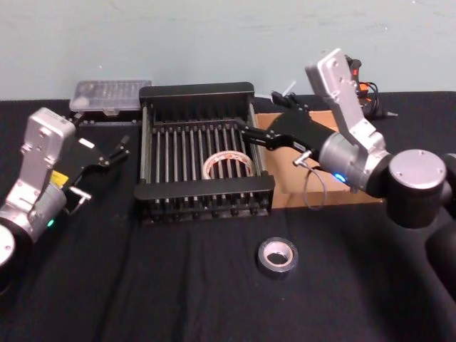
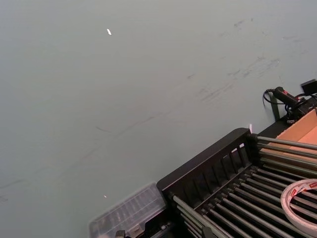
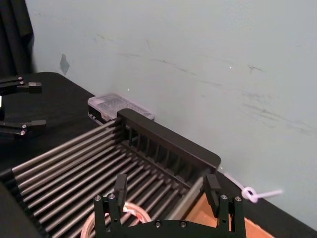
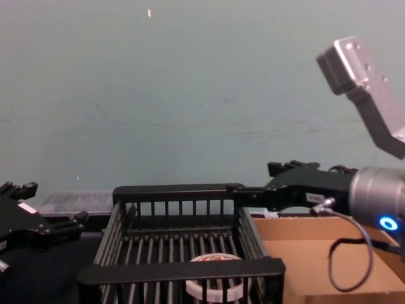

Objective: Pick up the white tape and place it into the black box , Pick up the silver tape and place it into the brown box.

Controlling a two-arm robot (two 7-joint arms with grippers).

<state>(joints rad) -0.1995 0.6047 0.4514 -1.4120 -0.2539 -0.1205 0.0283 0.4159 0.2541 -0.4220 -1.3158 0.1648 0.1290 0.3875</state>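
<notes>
Nearest the camera, the silver tape point(image 1: 277, 256) lies flat on the counter point(image 1: 178, 285), well short of the right gripper point(image 1: 242, 130), whose spread, empty fingers hover over the black box point(image 1: 206, 196) holding the white tape point(image 1: 228, 165).

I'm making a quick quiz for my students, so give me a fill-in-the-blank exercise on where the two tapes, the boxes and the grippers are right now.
1. The white tape lies on the slatted floor of the ____ box.
2. The silver tape lies on the black ____, in neither box.
3. The right gripper hangs over the black box's rim next to the brown box, its jaws ____.
4. The left gripper, jaws open, sits on the black box's ____ side.

Missing words: black; tablecloth; open; left
</notes>
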